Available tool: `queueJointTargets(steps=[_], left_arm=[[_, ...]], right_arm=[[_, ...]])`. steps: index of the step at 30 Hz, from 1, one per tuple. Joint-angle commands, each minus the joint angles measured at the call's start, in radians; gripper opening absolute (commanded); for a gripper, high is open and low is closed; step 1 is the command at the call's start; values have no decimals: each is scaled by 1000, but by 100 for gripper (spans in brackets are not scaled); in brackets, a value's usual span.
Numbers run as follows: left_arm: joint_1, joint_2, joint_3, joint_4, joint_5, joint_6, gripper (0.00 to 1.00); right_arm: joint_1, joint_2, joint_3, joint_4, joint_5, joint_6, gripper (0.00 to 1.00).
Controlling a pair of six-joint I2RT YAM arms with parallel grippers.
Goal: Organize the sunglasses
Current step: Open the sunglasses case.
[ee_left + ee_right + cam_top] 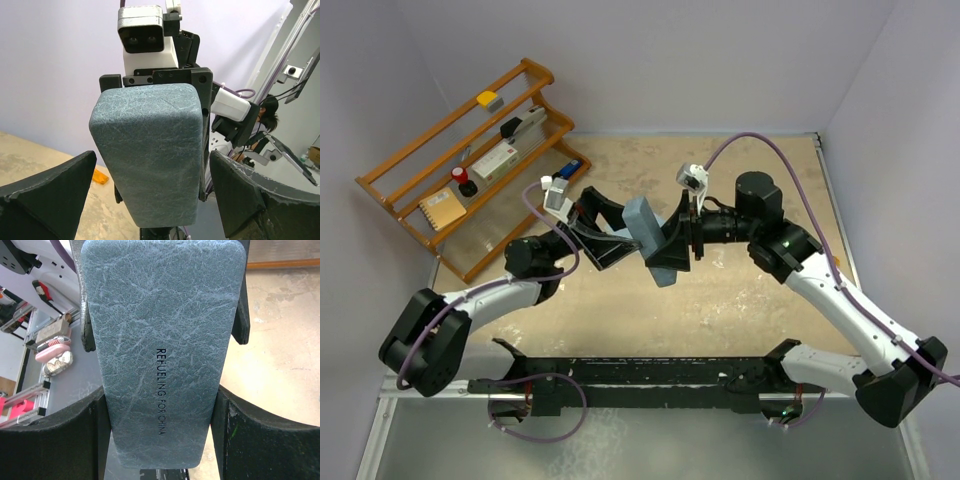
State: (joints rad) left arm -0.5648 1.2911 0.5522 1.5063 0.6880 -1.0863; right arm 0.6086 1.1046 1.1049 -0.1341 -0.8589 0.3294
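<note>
Far left on worktop point(760, 300): wooden rack point(442, 124). Right of rack, my left claw point(152, 165) flanks one end of sunglasses case point(160, 340); not gripping yet. Case in air, clear of rack. My right claw point(160, 405) clamps case's sides. Step looks like handover. Next: left must squeeze firm before right lets go.

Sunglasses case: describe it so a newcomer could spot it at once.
Look over the middle of the sandy table, where the two arms meet. The sunglasses case hangs there off the surface. It is a grey-blue rounded oblong with a marbled texture, far bigger than the small items on the wooden rack at left.
</note>
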Motion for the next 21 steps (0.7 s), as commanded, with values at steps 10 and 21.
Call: queueJointTargets(steps=[10,21], left_arm=[[3,44,28,177,17,-87,87],[3,34,32,167,8,-83,83]], right_arm=[[3,13,53,80,7,8,0],[3,26,37,99,23,19,0]])
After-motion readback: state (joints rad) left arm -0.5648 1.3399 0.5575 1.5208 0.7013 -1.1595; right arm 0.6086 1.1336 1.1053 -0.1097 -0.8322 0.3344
